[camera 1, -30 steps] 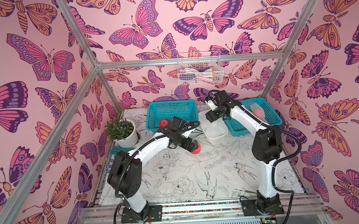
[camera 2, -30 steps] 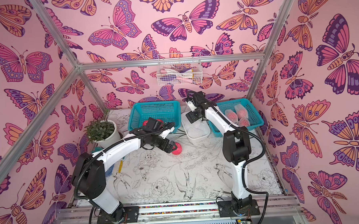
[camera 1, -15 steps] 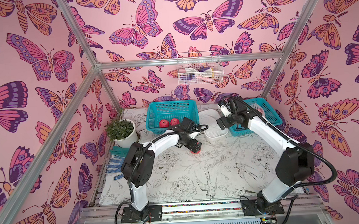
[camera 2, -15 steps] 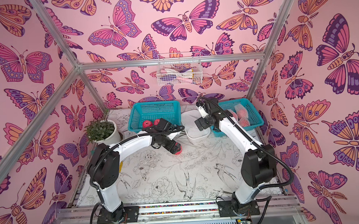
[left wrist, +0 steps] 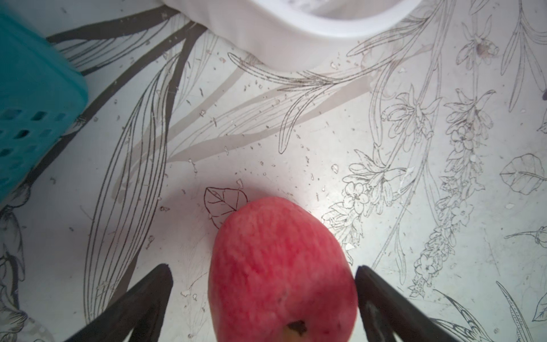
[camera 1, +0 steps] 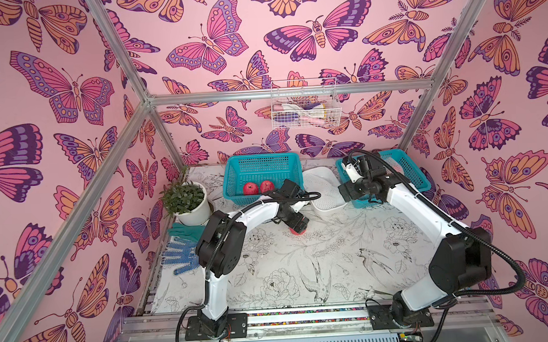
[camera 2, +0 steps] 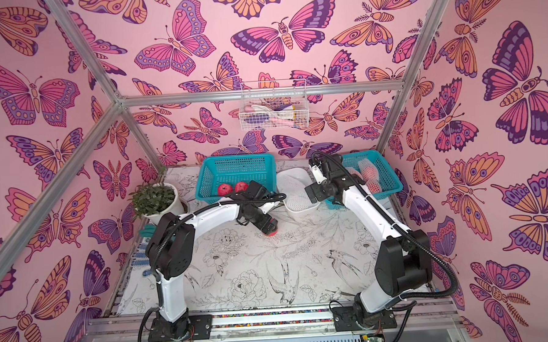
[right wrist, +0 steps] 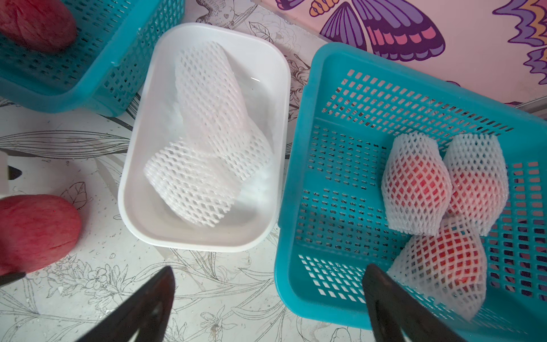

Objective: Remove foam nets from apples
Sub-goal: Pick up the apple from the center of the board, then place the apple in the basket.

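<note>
A bare red apple point(left wrist: 281, 266) lies on the table between the wide-apart fingers of my left gripper point(left wrist: 262, 268). It is open, with a gap on one side, and in both top views it covers most of that apple point(camera 1: 298, 231). Two bare apples point(camera 1: 257, 187) sit in the left teal basket point(camera 1: 234, 167). Three apples in white foam nets point(right wrist: 414, 183) are piled in the right teal basket point(right wrist: 340, 183). Three empty foam nets point(right wrist: 207, 118) lie in the white tray point(right wrist: 130, 189). My right gripper point(right wrist: 268, 284) hangs open and empty over the right basket's near corner.
A potted plant point(camera 1: 186, 199) stands at the table's left edge, with blue and green gloves point(camera 1: 181, 255) in front of it. A white wire basket point(camera 1: 305, 110) hangs on the back wall. The tray sits between the two teal baskets.
My right gripper has swung from above the tray to the right basket's near corner and opened a little wider. My left gripper has settled over the bare apple.
</note>
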### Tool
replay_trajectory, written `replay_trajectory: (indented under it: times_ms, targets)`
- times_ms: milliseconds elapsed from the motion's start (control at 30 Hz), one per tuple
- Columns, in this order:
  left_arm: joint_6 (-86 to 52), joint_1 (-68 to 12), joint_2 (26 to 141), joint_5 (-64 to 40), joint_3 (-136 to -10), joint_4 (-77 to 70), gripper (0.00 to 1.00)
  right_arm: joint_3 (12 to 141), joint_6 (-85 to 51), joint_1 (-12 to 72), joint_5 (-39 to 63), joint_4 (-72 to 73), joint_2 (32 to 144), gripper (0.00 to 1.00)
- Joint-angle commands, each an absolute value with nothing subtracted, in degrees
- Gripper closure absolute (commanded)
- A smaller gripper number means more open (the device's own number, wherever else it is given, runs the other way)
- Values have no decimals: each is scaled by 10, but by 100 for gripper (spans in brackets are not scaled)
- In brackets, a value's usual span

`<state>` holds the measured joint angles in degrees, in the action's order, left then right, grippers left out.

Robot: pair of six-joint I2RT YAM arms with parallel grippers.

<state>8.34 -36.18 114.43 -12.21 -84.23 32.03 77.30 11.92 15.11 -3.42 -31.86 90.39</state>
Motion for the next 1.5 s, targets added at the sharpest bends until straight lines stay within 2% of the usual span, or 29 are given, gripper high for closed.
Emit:
replay_trajectory:
  times_ms: [0, 533, 800, 933, 1167, 1467]
  targets:
    - [96, -367, 1156, -129, -852, 343, 3, 782, 110, 148, -28, -316, 921, 1]
    - [108, -374, 1166, -125, -858, 366, 29, 768, 106, 148, -24, -309, 922, 1]
    - [96, -374, 1082, -133, -838, 398, 43, 752, 106, 148, -32, -302, 896, 1]
    - [95, -367, 1028, -130, -855, 429, 47, 742, 102, 147, -32, -301, 873, 1]
    - [83, -314, 1034, -117, -974, 469, 49, 717, 95, 147, -33, -296, 843, 1]
    - [70, -257, 1203, -88, -1176, 493, 49, 711, 85, 147, -26, -291, 846, 0]
